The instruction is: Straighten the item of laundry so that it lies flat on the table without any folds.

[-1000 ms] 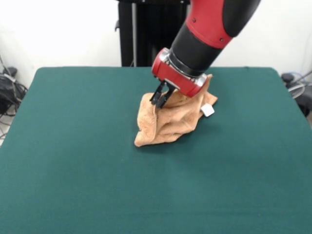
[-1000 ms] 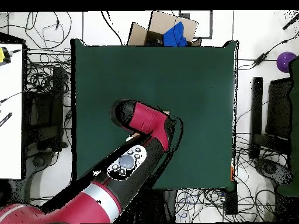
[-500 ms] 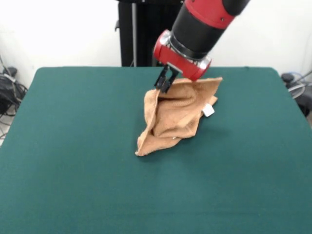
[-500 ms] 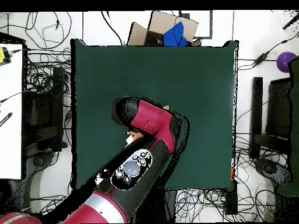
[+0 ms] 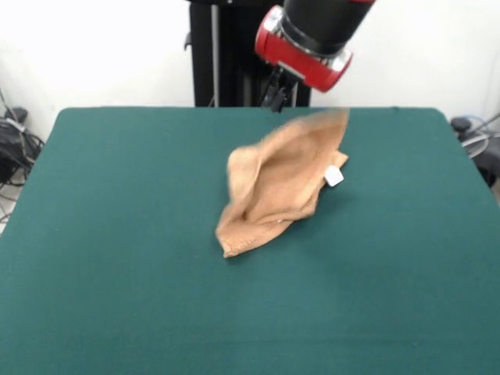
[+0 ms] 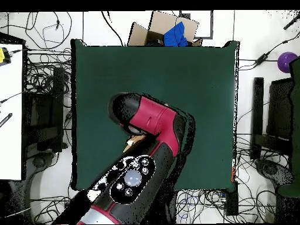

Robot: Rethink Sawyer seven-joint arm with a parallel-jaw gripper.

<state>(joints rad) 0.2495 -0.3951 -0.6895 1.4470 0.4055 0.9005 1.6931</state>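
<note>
Light orange-tan terry towel (image 5: pixel 280 183) is shown crumpled mid-table on the dark green felt table (image 5: pixel 117 258), unflattened; black gripper (image 5: pixel 275 97) is raised above, apart from it; fingers shut.

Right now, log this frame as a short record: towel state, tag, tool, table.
towel: orange-tan towel, crumpled and folded, upper corner blurred, not flat
tag: small white tag at the towel's right edge in the front view
tool: tool raised above the towel, apart from it; shut
table: green table, towel near its middle
overhead view: arm covers most of the towel
</note>
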